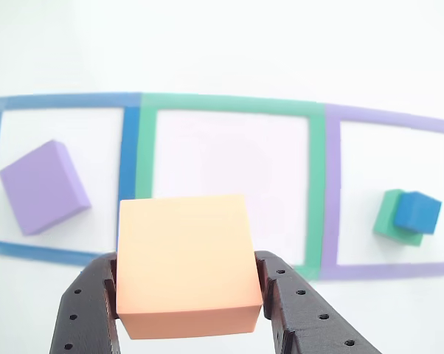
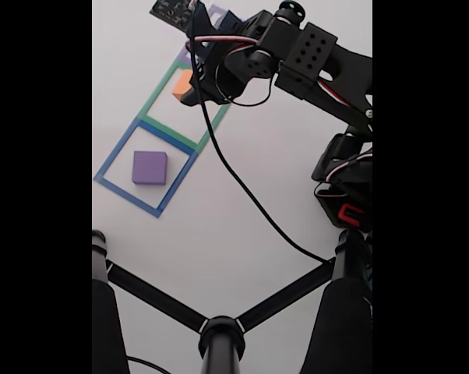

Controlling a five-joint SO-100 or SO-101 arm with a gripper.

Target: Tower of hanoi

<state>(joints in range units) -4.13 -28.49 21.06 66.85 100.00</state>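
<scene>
My gripper point(image 1: 186, 295) is shut on the orange block point(image 1: 186, 262), black fingers pressing its left and right sides, held above the table in front of the green tape square point(image 1: 229, 107). In the fixed view the orange block point(image 2: 181, 84) peeks out under the arm, over the green square. The flat purple block point(image 1: 43, 186) lies tilted inside the blue tape square point(image 1: 60, 101); the same purple block point(image 2: 149, 167) lies in the nearest outline. Inside the purple tape square point(image 1: 392, 118) the small blue cube point(image 1: 418, 212) sits on the green block point(image 1: 390, 219).
Three tape outlines lie in a row on a white table point(image 2: 242, 210). A black stand point(image 2: 221, 335) with spreading legs and the arm's base point(image 2: 347, 195) with a trailing cable point(image 2: 242, 187) occupy the near side in the fixed view.
</scene>
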